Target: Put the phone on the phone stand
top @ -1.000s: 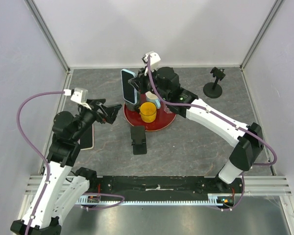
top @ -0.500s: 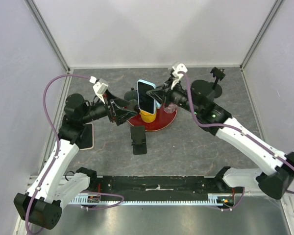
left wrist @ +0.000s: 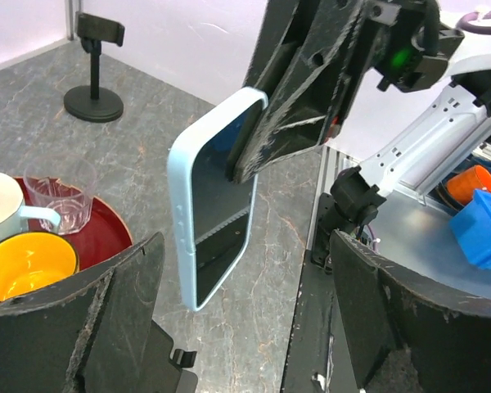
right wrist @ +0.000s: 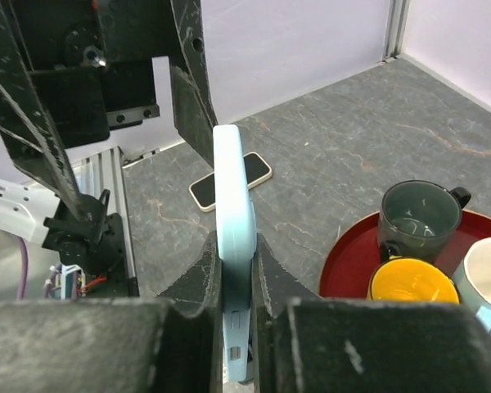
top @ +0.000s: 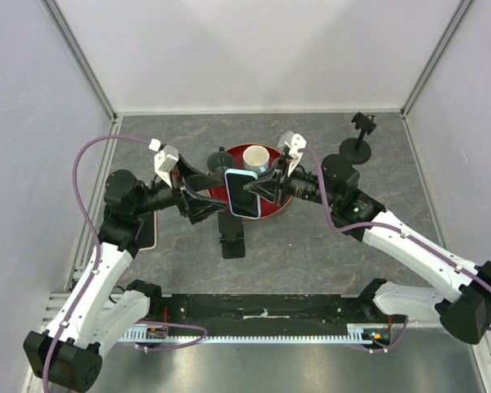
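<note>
The phone (top: 244,195), in a light blue case, is held upright in the air by my right gripper (top: 262,190), which is shut on its front and back. It hangs over the front rim of the red tray (top: 280,202), high above a low black phone stand (top: 231,235) on the table. My left gripper (top: 213,201) is open and empty, its jaws facing the phone from the left and not touching it. In the left wrist view the phone (left wrist: 217,196) shows between my open fingers (left wrist: 90,319). In the right wrist view my right gripper (right wrist: 235,237) clamps the phone (right wrist: 231,180).
The tray holds a grey mug (right wrist: 417,219), a yellow cup (right wrist: 409,284), a white cup (top: 255,155) and a clear glass (left wrist: 61,192). A tall black stand on a round base (top: 358,141) is at the back right. A cream phone (right wrist: 229,182) lies flat at the left.
My right gripper has carried the phone from the back of the tray forward, to above the low stand. My left gripper has reached right toward the phone.
</note>
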Controlling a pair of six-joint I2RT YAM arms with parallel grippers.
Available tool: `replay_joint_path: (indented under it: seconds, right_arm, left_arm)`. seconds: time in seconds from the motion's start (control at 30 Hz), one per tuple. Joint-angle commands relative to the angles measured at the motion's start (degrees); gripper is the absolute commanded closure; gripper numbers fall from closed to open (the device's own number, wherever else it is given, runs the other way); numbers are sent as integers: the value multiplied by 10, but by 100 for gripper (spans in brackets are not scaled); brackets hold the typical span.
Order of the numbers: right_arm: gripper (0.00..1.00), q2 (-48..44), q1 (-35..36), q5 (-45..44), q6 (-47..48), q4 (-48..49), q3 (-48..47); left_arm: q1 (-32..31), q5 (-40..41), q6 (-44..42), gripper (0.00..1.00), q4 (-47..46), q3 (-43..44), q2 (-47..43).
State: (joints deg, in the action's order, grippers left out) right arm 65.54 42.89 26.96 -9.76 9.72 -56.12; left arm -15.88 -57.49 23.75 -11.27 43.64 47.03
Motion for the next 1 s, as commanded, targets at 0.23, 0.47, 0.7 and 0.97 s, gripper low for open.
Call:
replay_joint_path:
  seconds: [0.23,0.47,0.7,0.97]
  right_arm:
    - [100,-55,-14,-80,-126,44,-90]
    - [100,-76,-15,-73,-148,78,-69]
    - [100,-58,-15,-31,-176,121,-59]
    - [100,-39,-14,-9,-177,143,-49]
  left_arm:
    - [1,-73,76,16,-61,-2,60]
    - [-13,-106,118,25,-114,-10,73]
    - [-13,-122,168,19,-176,-14,95]
    - [-14,-125,214,27,-224,-20,99]
